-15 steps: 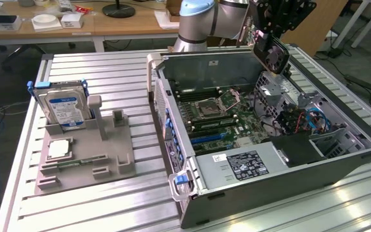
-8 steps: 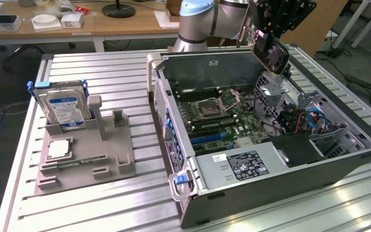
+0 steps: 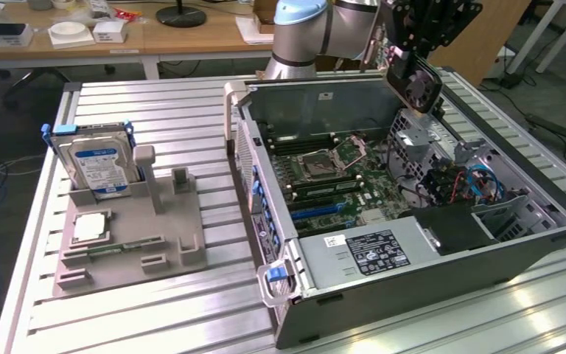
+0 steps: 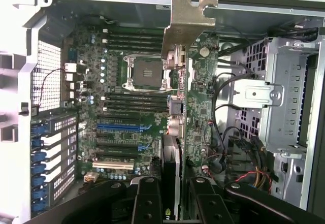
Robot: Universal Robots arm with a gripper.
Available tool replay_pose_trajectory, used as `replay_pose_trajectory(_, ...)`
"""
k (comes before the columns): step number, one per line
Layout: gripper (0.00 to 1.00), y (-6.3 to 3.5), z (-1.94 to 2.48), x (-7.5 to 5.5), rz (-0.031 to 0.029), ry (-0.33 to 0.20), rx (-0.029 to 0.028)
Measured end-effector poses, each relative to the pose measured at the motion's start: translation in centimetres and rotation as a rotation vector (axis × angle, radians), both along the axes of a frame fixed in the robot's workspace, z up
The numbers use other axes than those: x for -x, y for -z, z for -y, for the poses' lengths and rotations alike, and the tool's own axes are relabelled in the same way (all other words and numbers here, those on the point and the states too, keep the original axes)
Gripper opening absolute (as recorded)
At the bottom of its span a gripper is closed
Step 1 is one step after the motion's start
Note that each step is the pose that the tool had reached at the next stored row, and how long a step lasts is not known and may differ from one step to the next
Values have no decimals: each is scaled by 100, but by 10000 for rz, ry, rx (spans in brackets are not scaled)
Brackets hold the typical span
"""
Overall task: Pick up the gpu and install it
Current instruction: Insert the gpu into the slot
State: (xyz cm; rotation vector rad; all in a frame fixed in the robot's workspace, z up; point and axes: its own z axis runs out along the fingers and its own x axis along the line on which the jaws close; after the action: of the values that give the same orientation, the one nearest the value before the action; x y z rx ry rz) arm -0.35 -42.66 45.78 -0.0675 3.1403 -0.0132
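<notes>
While the pincer (image 4: 172, 186) pinches the gpu (image 3: 418, 80) over it, the open computer case (image 3: 441, 284) holds its motherboard (image 3: 354, 175).

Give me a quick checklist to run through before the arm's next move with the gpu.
1. gripper shut on the gpu: ok.
2. computer case open: ok.
3. blue expansion slot empty: ok.
4. gpu seated in a slot: not ok, it hangs above the case.
5. cables away from the blue slot: ok, bunched by the drive cage.
6. rear slot covers removed for the bracket: cannot tell.
</notes>
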Motion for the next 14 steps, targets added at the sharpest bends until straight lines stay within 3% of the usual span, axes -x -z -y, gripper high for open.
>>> replay_pose_trajectory(4, 27, -1, 1, 0, -1, -439, 2)
replay_pose_trajectory(14, 27, -1, 1, -1, 0, -2180, 2)
